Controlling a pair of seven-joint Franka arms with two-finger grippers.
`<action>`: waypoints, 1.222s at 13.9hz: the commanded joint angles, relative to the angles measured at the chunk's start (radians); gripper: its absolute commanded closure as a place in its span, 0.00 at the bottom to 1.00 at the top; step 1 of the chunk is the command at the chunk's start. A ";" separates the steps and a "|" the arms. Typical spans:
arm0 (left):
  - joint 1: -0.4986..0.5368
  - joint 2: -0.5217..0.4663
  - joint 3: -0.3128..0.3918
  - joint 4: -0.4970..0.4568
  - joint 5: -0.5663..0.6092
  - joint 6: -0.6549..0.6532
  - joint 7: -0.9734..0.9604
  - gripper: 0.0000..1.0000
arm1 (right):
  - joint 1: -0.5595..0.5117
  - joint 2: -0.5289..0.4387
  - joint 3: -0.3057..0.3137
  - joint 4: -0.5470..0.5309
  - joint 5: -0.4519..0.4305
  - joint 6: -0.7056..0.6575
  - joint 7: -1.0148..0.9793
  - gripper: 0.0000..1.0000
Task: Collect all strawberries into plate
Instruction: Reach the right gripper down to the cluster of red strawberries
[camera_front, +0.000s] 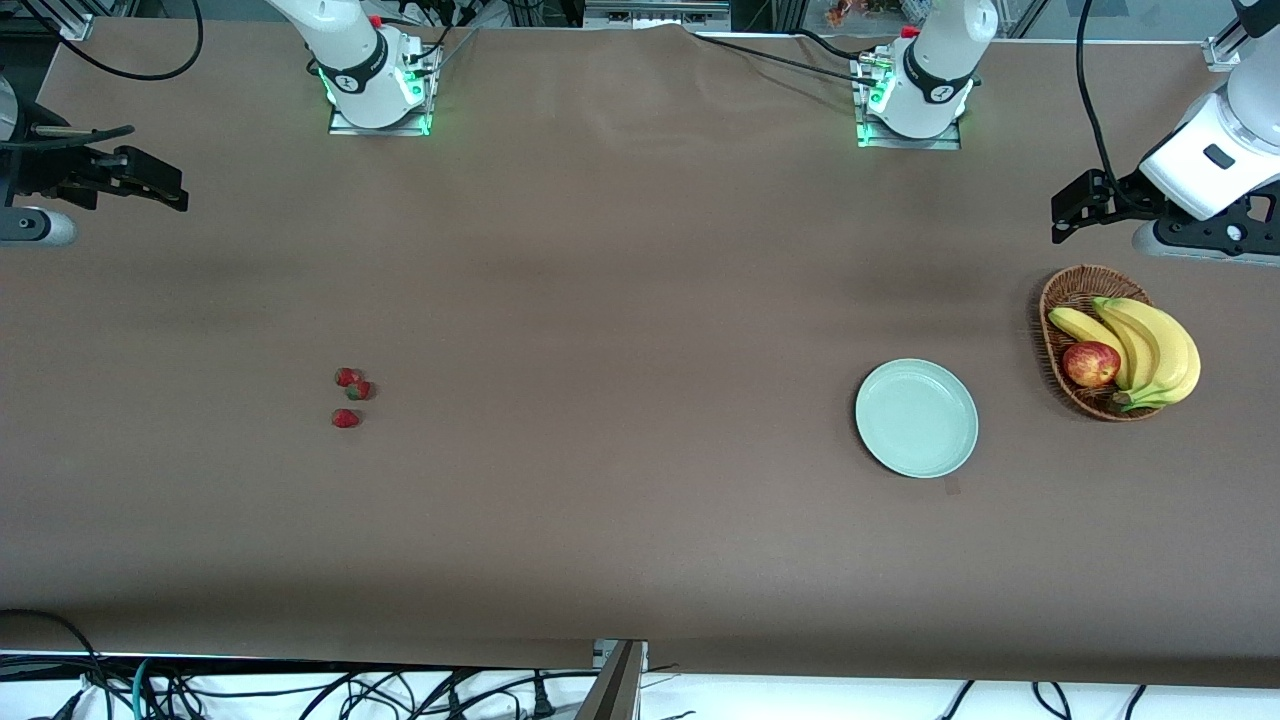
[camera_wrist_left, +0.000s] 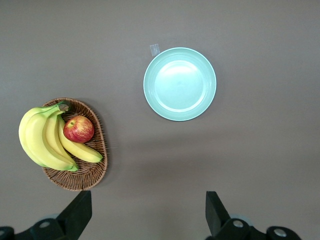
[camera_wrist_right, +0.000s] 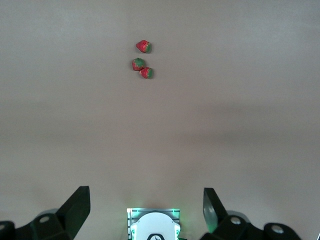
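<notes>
Three small red strawberries (camera_front: 347, 377) (camera_front: 358, 390) (camera_front: 345, 418) lie close together on the brown table toward the right arm's end. They also show in the right wrist view (camera_wrist_right: 143, 46) (camera_wrist_right: 138, 64) (camera_wrist_right: 146, 73). The pale mint-green plate (camera_front: 916, 418) is empty, toward the left arm's end; it also shows in the left wrist view (camera_wrist_left: 180, 84). My right gripper (camera_front: 165, 190) (camera_wrist_right: 146, 200) is open and empty, held high over the right arm's end of the table. My left gripper (camera_front: 1062, 218) (camera_wrist_left: 147, 207) is open and empty, high over the table beside the basket.
A brown wicker basket (camera_front: 1072, 290) (camera_wrist_left: 87, 177) with bananas (camera_front: 1150, 345) and a red apple (camera_front: 1091, 363) stands beside the plate, at the left arm's end. A small tag (camera_front: 951, 486) lies by the plate's rim. The arm bases (camera_front: 375, 90) (camera_front: 915, 100) stand at the table's edge farthest from the front camera.
</notes>
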 joint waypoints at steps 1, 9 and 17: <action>0.008 -0.009 -0.003 0.002 -0.017 -0.009 0.005 0.00 | -0.015 0.001 0.015 0.012 0.005 0.000 -0.010 0.00; 0.008 -0.011 -0.003 0.002 -0.018 -0.014 0.006 0.00 | -0.006 0.079 0.015 0.007 0.000 0.067 -0.003 0.00; 0.007 -0.009 -0.004 0.004 -0.015 -0.014 0.015 0.00 | 0.001 0.388 0.015 0.001 0.008 0.375 -0.002 0.00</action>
